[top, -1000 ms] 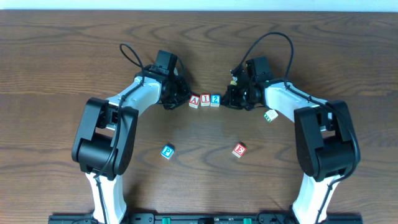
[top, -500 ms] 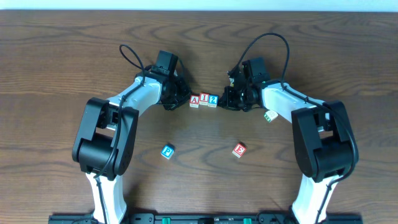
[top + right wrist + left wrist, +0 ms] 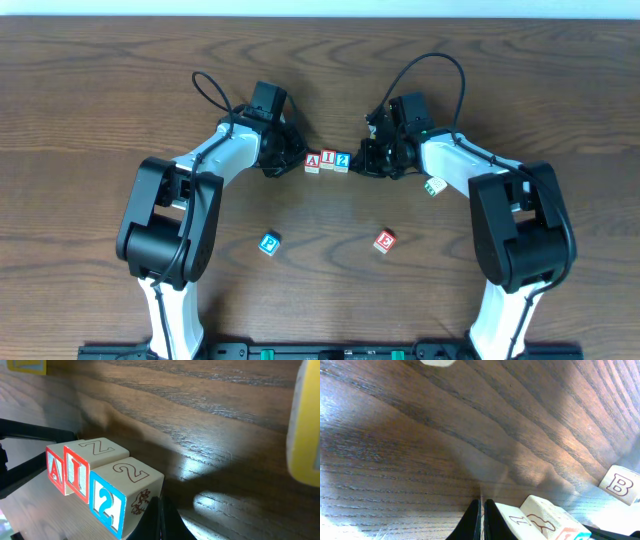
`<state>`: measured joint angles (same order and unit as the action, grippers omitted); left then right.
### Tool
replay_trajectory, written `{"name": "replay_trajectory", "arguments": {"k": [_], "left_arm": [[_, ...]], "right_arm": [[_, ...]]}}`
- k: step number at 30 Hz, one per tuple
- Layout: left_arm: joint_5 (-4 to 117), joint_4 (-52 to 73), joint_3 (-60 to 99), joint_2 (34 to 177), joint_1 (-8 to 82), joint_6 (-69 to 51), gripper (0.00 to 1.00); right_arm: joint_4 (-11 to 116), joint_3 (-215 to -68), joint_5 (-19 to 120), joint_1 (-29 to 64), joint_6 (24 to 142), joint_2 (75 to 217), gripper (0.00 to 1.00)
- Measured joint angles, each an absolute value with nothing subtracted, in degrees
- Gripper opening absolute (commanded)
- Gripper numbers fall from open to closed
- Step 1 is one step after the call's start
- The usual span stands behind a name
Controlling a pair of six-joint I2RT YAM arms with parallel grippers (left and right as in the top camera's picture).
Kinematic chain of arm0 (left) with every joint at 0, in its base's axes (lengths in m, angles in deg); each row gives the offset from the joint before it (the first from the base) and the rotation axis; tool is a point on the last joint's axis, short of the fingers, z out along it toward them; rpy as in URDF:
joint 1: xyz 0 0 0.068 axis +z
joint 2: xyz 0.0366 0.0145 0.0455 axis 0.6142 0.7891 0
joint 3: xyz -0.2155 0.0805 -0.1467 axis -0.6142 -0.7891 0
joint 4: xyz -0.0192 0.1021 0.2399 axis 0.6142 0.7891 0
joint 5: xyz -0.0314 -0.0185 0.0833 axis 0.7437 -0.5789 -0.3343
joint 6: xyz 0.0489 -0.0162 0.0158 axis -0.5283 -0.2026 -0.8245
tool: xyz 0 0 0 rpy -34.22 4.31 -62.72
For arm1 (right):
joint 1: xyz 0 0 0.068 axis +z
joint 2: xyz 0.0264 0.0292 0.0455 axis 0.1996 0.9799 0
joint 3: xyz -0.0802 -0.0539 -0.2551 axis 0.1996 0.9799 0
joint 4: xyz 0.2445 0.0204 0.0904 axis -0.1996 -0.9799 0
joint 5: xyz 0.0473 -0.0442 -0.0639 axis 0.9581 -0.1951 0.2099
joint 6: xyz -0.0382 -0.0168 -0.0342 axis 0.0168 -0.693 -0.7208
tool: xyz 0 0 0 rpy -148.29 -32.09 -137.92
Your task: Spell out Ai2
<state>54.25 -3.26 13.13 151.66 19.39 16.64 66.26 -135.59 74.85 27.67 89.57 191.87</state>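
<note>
Three letter cubes stand touching in a row: the "A" cube [image 3: 312, 162], the "I" cube [image 3: 328, 160] and the blue "2" cube [image 3: 343, 160]. The right wrist view shows them as A [image 3: 54, 467], I [image 3: 77, 474], 2 [image 3: 107, 502]. My left gripper [image 3: 291, 160] is shut and empty, its tips [image 3: 481, 522] against the left end of the row [image 3: 520, 522]. My right gripper [image 3: 362, 160] is shut and empty, its tips [image 3: 157, 520] against the "2" cube's right side.
A blue "P" cube [image 3: 269, 243] and a red "E" cube [image 3: 385, 240] lie nearer the front. A green-lettered cube [image 3: 434, 186] lies by my right arm. A "B" cube [image 3: 619, 485] shows in the left wrist view.
My right gripper moved slightly left and pushed the "2" cube against the "I" cube, closing the row. The left arm has not moved.
</note>
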Motion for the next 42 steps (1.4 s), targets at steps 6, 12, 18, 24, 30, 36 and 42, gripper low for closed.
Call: {"name": "replay_trajectory", "arguments": {"k": [6, 12, 18, 24, 30, 36, 42], "left_arm": [[54.2, -2.5, 13.2, 151.6, 19.3, 16.6, 0.06], [54.1, -2.5, 13.2, 151.6, 19.3, 16.6, 0.06], [53.3, -2.4, 13.2, 151.6, 19.1, 16.6, 0.06], [52.5, -2.2, 13.3, 151.5, 19.3, 16.5, 0.06], [50.8, 0.7, 13.4, 150.8, 22.3, 14.3, 0.06], [43.6, 10.8, 13.3, 147.5, 24.4, 6.6, 0.06], [38.4, 11.3, 10.4, 138.6, 17.0, 1.0, 0.06]], "right_arm": [[67.3, -135.6, 74.6, 27.7, 89.6, 191.9, 0.01], [67.2, -135.6, 74.5, 27.7, 89.6, 191.9, 0.02], [65.5, -135.6, 73.8, 27.7, 89.6, 191.9, 0.01], [63.2, -136.1, 73.9, 27.0, 89.5, 191.8, 0.02], [54.5, -137.4, 69.9, 26.0, 87.2, 189.7, 0.01], [49.8, -138.5, 65.6, 25.9, 84.8, 179.3, 0.01], [48.7, -138.6, 63.8, 25.9, 84.5, 169.5, 0.01]]}}
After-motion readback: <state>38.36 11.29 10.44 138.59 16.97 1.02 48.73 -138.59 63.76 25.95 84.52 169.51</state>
